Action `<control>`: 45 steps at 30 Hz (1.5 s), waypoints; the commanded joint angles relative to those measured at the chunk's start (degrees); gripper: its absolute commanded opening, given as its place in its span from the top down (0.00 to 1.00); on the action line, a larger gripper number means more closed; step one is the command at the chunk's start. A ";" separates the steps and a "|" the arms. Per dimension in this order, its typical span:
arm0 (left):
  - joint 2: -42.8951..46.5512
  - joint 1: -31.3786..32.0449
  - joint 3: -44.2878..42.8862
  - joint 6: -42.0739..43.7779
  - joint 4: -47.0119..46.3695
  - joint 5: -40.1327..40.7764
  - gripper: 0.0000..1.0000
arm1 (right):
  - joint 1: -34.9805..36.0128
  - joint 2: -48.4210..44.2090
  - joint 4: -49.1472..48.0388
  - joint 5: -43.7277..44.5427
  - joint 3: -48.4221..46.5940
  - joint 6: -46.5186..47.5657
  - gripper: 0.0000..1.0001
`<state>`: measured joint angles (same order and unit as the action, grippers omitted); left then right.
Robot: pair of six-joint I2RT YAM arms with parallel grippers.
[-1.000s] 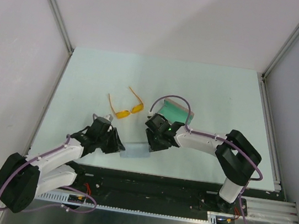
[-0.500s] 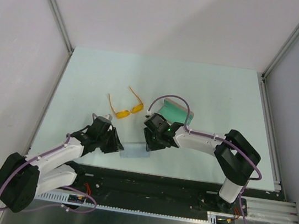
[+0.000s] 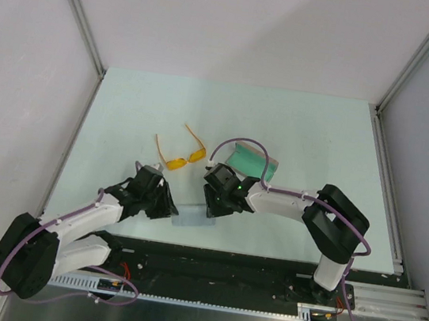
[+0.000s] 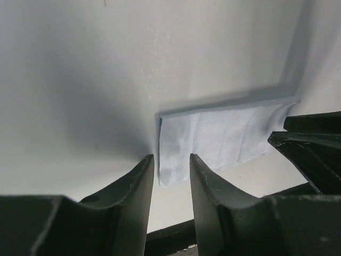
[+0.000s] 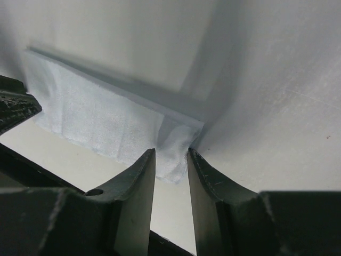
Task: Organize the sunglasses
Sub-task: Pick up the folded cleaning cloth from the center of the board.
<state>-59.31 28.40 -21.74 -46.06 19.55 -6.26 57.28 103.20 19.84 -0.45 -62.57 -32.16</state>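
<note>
At the near edge of the pale counter (image 3: 322, 136), the left gripper (image 4: 171, 170) and right gripper (image 5: 170, 160) are each partly open around opposite corners of the light blue square cloth (image 4: 224, 138). Just beyond lie the translucent orange-yellow sunglasses (image 3: 185, 160), thin arms unfolded, untouched, beside the open grey-brown case (image 3: 253, 162) with teal lining. They look light, slick and easily bent, so a gentle pinch at the bridge seems safer than the arms.

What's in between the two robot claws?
The light blue cloth lies between the left end effector and the right end effector, each partly open around one end. The top view shows it best.
</note>
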 commanded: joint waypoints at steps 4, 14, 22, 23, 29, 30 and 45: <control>-3.88 1.04 0.20 0.54 0.75 0.37 0.60 | 0.64 2.62 0.82 0.01 0.16 -0.71 0.66; -5.73 1.48 0.99 0.36 -1.36 0.02 0.64 | 0.73 3.15 0.99 0.18 0.16 -0.80 0.74; -5.64 1.48 1.52 0.36 -1.36 0.37 0.73 | 0.82 3.24 1.26 0.45 0.16 -0.97 0.82; -5.56 1.39 1.61 0.36 -1.27 0.37 0.76 | 0.82 3.24 1.35 0.45 0.16 -1.06 0.84; -5.56 1.39 1.87 0.45 -1.18 1.07 0.82 | 0.82 3.41 1.17 0.45 0.08 -1.06 0.94; -5.55 1.39 1.87 0.45 -1.27 1.16 0.82 | 0.82 3.33 1.17 0.45 0.08 -1.06 0.96; -5.29 1.65 -1.20 2.47 -1.09 0.82 1.00 | 0.82 1.75 0.99 2.55 -0.45 -0.97 1.00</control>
<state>-63.88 29.39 -22.09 -45.98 14.57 -7.31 57.43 104.09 18.72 -0.34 -62.76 -32.84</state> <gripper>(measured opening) 0.008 0.009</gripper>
